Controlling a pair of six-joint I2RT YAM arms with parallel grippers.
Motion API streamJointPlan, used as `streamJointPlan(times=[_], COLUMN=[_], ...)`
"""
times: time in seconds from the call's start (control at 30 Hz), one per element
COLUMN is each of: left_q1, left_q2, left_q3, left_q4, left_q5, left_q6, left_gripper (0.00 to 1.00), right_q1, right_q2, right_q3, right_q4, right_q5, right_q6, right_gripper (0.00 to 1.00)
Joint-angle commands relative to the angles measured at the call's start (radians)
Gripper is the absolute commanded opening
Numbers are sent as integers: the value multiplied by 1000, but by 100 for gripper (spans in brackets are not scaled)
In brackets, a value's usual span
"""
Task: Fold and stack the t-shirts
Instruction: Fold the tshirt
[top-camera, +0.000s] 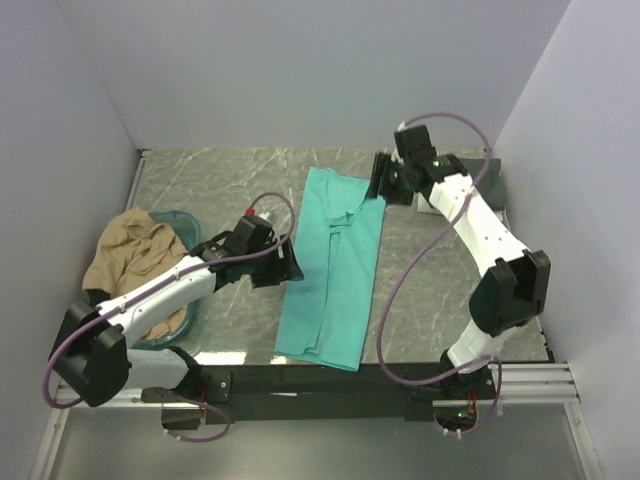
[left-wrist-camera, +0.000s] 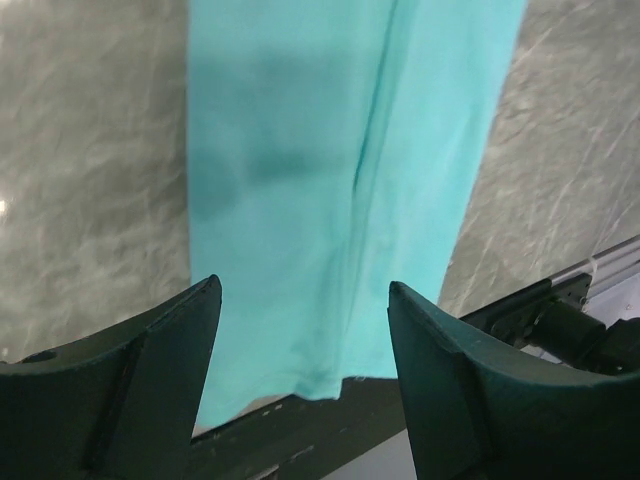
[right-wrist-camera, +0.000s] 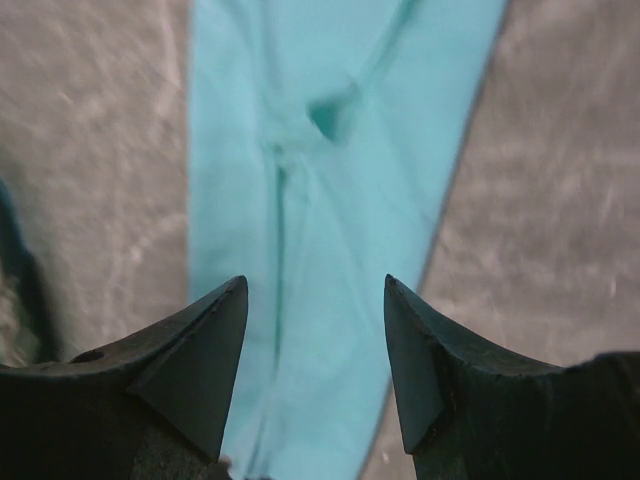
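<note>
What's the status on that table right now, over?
Both open: left gripper, right gripper, over teal shirt. Shirt lies flat in a long strip. The tan shirt sits in basket; nothing blocking.

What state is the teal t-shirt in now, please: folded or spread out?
Partly folded: the teal t-shirt lies flat as a long narrow strip, its sides turned in, not yet folded shorter.
</note>
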Motion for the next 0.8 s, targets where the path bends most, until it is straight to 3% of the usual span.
streamJointPlan(times=[0.0, 0.37, 0.77], left_q1=[5, 6, -23], left_q2=[-77, -138, -108], left_q3=[-44, -164, -183], left_q4=[-19, -2, -18], left_q5=[-26, -4, -4], left_q6=[-26, -84, -81], left_gripper=[74, 74, 73], right_q1=[6, 6, 9], right_q2=[-91, -414, -617], right_q3=[-185, -715, -996], right_q4=[17, 39, 28], right_q5=[16, -30, -59], right_q6=[4, 76, 148], right_gripper=[64, 63, 63])
